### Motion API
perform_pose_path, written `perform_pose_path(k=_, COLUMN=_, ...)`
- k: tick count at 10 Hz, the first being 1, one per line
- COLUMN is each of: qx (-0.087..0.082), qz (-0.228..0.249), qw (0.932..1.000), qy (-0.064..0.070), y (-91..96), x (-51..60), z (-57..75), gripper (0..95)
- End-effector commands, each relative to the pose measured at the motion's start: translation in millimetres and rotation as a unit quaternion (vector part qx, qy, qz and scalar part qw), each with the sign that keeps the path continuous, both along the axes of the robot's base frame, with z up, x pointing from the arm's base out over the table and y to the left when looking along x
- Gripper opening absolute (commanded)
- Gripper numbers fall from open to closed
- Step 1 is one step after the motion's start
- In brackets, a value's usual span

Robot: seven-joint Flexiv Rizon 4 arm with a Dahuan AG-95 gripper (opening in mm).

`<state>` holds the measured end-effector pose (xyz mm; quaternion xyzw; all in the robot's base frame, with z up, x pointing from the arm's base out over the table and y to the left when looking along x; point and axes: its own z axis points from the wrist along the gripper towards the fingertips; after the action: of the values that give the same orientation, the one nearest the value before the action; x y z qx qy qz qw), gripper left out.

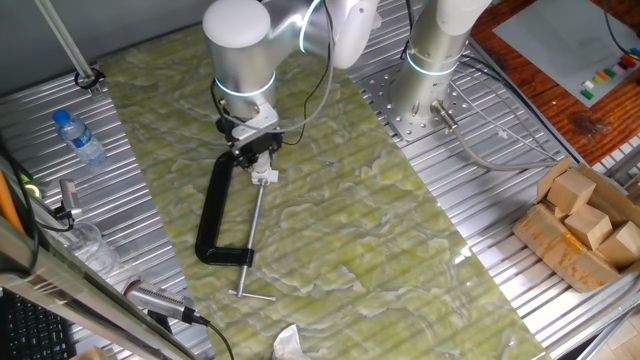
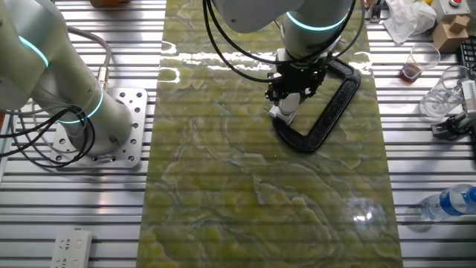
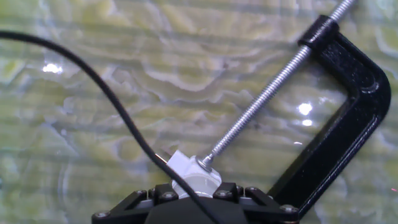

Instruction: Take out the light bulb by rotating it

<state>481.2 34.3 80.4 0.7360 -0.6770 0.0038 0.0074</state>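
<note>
gripper [image 2: 295, 95] down over socket [image 1: 264, 176] in clamp [image 1: 213, 215] mouth | jaw gap and grip: cannot tell | bulb [image 2: 291, 100] between fingers, above socket | screw [image 3: 267, 96] tip touches socket | mat [image 1: 380, 240] under clamp

Ribbed metal tabletop [image 1: 480, 200], with a green marbled mat [image 1: 330, 230] spread across its middle. On the mat, near the centre, a black C-clamp [image 1: 215, 215] lying flat. Near one edge, on bare metal, a clear bottle with blue cap [image 1: 78, 137]. Toward the opposite edge, a cardboard box of wooden blocks [image 1: 580, 225].
</note>
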Motion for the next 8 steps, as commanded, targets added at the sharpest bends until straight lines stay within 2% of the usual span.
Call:
perform_pose_path(k=1, qx=0.003, qz=-0.019, qw=0.9998, qy=0.001, y=0.8, x=1.3, z=0.6, gripper=57.0)
perform_pose_path(k=4, qx=0.003, qz=-0.107, qw=0.9942, qy=0.002, y=1.1, x=2.5, z=2.2, gripper=57.0)
perform_pose_path(k=6, qx=0.001, qz=-0.204, qw=0.979, qy=0.002, y=1.1, x=2.5, z=2.3, gripper=57.0)
perform_pose_path(k=8, qx=0.0, qz=-0.264, qw=0.9645, qy=0.002, y=1.1, x=2.5, z=2.3, gripper=57.0)
